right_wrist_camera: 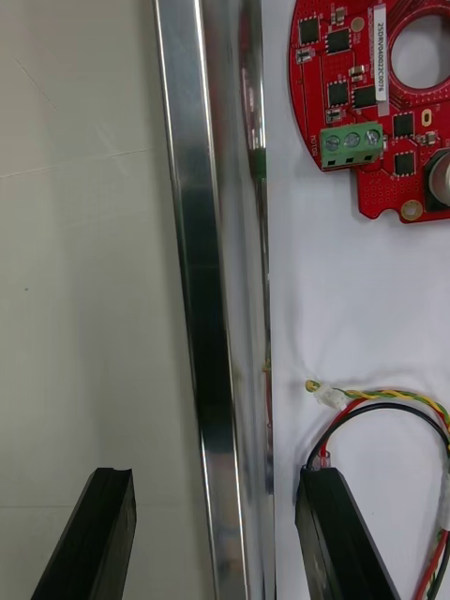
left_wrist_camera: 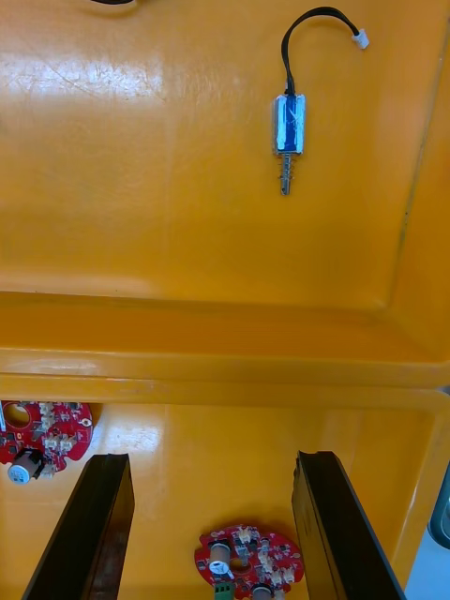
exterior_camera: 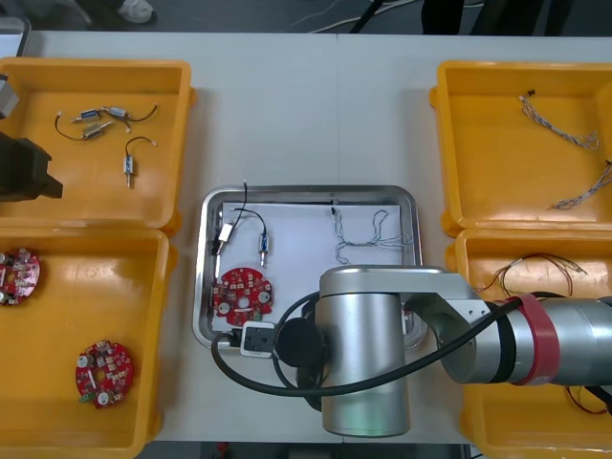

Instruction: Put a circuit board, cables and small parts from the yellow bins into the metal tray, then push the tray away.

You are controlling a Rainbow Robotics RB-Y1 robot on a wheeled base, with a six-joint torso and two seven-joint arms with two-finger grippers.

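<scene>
Nearest the robot, the right arm (exterior_camera: 359,349), a smooth silver cylinder, is hanging over the near edge of the metal tray (exterior_camera: 206,287). The right gripper (right_wrist_camera: 216,473) is standing released. Its flat black fingers (right_wrist_camera: 333,525) are straddling the tray's shiny folded rim, one over the pale table (exterior_camera: 316,115), the other over the white liner (right_wrist_camera: 356,309) inside. That inner finger is sitting just beside a twisted red and yellow cable (right_wrist_camera: 394,398) tipped with a small white plug. Farther in, a round red circuit board (exterior_camera: 242,292) carrying a green terminal block is lying on the liner. Beyond it, two small metal parts (exterior_camera: 225,234) with thin black leads and a looped blue and white cable (exterior_camera: 368,234) are resting. On the left, the left gripper (left_wrist_camera: 214,459) is hovering, spread apart, over the glossy yellow bins (exterior_camera: 96,222). Two spare boards (left_wrist_camera: 248,562) are lying below it in the near bin, and loose cylindrical parts (exterior_camera: 129,164) are lying in the far one.
</scene>
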